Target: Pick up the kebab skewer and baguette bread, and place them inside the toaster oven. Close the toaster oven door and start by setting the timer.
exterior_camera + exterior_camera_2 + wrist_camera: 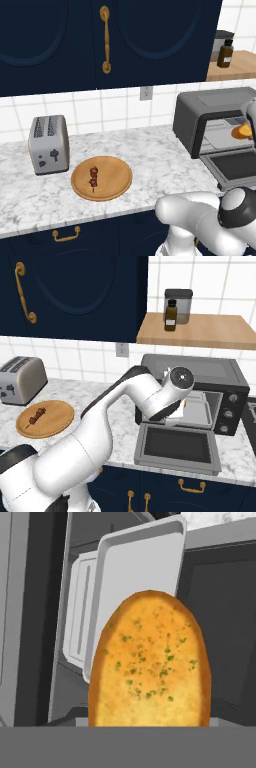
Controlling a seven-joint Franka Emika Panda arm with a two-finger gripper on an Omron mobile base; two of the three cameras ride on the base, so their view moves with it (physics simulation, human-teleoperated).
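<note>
**Arm.** White arm bent over the marble counter (120, 421), its wrist reaching into the mouth of the toaster oven (200, 373). In the right base view the round wrist joint covers the hand; the left base view cuts the hand off at its right edge.

**Gripper.** The fingertips themselves cannot be made out. The baguette bread (150, 662) fills the hand view straight ahead of the hand and sits right at the wrist in the left base view (243, 131), so the pincer appears clamped on the loaf, jaws standing partway apart around it.

**Baguette bread.** Golden-orange loaf flecked with green, held at the oven opening, in front of a pale metal tray (140, 562) inside the oven.

**Toaster oven door** (177, 448). Dropped down flat, dark glass panel facing up, just below the wrist.

**Kebab skewer** (93, 178). Lies on a round wooden plate (117, 180) on the counter, well apart from the oven, beside a silver two-slot toaster (48, 145).

**By view.** The right base view alone gives the oven's knobs (229, 406), and a wooden shelf (210, 331) bearing a brown bottle (170, 316) in full. The hand view alone shows the loaf's herb flecks. The left base view shows the skewer's dark red chunks most plainly.
</note>
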